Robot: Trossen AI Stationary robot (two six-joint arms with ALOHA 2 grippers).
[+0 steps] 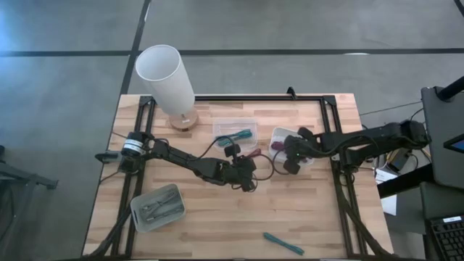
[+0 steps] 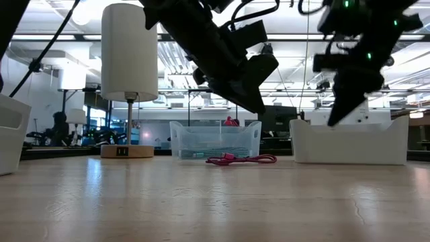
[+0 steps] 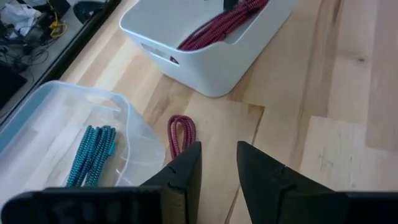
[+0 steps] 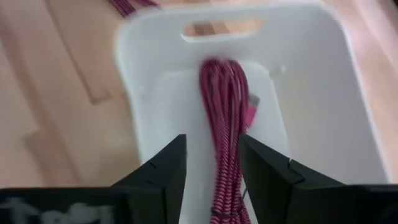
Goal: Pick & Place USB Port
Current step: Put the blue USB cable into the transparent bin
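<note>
two grippers spread, right gripper (image 4: 211, 168) over white bin (image 4: 323, 118), left gripper (image 3: 217, 168) near pink cable (image 3: 181, 134)

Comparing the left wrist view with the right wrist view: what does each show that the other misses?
Only the left wrist view shows the clear plastic bin holding a teal braided cable, and a loop of magenta braided cable lying on the wooden table, with the left gripper open. Only the right wrist view shows the open right gripper. Both show the white plastic bin holding a coiled magenta cable.
</note>
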